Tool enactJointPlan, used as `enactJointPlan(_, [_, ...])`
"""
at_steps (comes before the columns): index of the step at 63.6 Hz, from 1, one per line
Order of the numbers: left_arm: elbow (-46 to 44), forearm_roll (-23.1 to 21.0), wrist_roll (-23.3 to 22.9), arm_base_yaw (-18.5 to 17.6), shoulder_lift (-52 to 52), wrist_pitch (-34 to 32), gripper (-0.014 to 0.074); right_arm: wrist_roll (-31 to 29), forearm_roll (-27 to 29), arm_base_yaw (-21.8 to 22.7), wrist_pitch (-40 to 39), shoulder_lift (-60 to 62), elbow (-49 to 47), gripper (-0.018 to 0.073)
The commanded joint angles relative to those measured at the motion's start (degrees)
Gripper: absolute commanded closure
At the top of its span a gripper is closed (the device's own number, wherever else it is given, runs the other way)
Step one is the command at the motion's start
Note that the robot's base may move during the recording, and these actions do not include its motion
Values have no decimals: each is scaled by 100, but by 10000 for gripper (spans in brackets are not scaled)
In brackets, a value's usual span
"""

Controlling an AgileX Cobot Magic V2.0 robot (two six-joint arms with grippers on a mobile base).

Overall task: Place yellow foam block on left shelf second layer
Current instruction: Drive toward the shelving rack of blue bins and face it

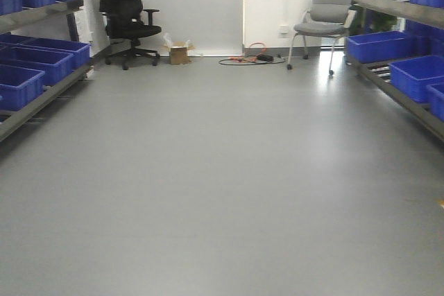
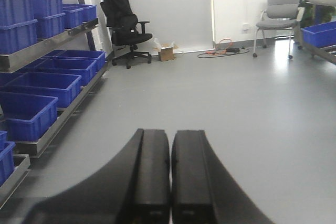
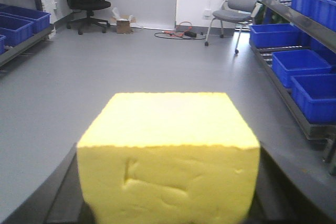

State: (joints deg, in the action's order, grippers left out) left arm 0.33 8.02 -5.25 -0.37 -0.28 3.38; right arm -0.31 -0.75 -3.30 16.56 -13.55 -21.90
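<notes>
The yellow foam block (image 3: 168,156) fills the lower middle of the right wrist view, held between the dark fingers (image 3: 63,192) of my right gripper (image 3: 168,203), which is shut on it above the grey floor. My left gripper (image 2: 171,177) is shut and empty, its two black fingers pressed together, pointing down the aisle. The left shelf (image 2: 37,51) with blue bins stands to its left; it also shows in the front view (image 1: 41,95). Neither gripper shows in the front view, but a sliver of the block shows at its right edge.
Blue bins (image 1: 41,64) line the left shelf and a right shelf (image 1: 402,67). A black office chair (image 1: 125,15), a small cardboard box (image 1: 179,52), cables (image 1: 253,57) and a grey chair (image 1: 326,15) stand at the far wall. Grey floor (image 1: 222,171) runs between the shelves.
</notes>
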Motion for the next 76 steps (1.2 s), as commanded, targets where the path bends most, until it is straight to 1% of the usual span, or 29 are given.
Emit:
enactJointPlan(1, [144,-35,-27,-3,-122,-466,460,-23,-41,34,-555,-56,-149,110])
enactJointPlan(76, [144,-35,-27,-3,-122,-466,460,-23,-41,34,-554,-56,-143,110])
